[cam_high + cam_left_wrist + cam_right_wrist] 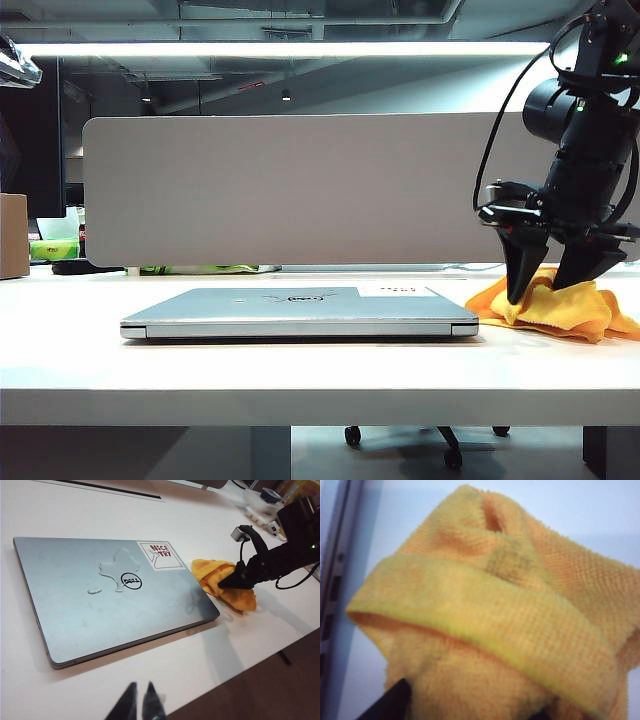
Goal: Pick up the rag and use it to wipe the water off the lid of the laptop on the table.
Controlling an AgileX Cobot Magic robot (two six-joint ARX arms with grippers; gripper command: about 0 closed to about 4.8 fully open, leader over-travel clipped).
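Laptop (300, 312): one, closed, flat on the table (200, 375), long axis across the exterior view.
Lid (75, 605): one dark logo, one white sticker with red print.
Water (116, 569): one puddle by the logo, one small drop beside it.
Left gripper (141, 705): above the table's near edge, fingertips nearly together, holding nothing.
Rag (560, 305): one, crumpled just right of the laptop.
Right gripper (550, 285): pointing down, fingers spread astride the rag's folds.

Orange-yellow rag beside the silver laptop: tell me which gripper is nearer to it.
Right. The right gripper is down on the orange-yellow rag, fingers straddling a fold. The left gripper hovers off the laptop's opposite side.
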